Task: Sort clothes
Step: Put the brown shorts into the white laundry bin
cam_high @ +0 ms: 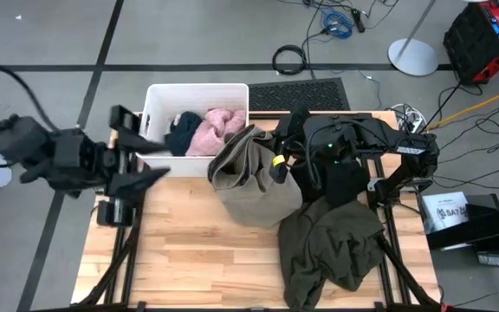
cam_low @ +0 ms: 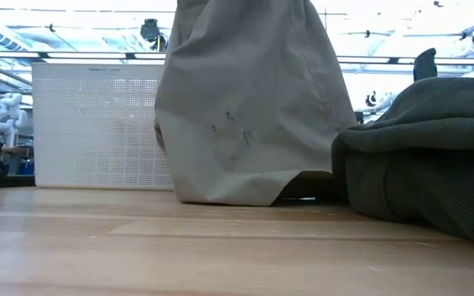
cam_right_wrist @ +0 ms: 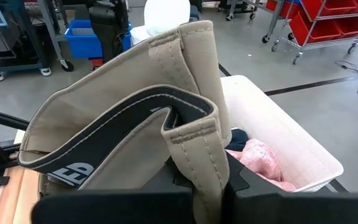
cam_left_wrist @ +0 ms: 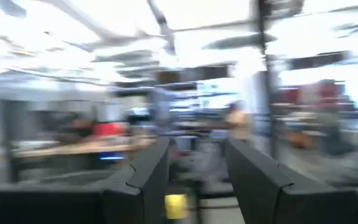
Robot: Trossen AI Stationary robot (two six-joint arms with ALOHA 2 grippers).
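The tan khaki garment [cam_high: 249,178] is held up by the right gripper [cam_right_wrist: 207,186], whose jaws are clamped on its waistband. The garment hangs down just beside the white bin [cam_high: 156,106], and its lower edge touches the wooden table [cam_high: 189,251], as is seen in the low view. The navy blue garment [cam_high: 182,132] and the pale pink garment [cam_high: 215,130] are lying inside the bin, side by side and touching. The dark olive green garment [cam_high: 332,247] is lying in a heap on the table, at the right side, close to the khaki one. The left gripper [cam_left_wrist: 197,180] is kept raised at the left edge of the table, near the bin. Its jaws stand apart and nothing is seen between them.
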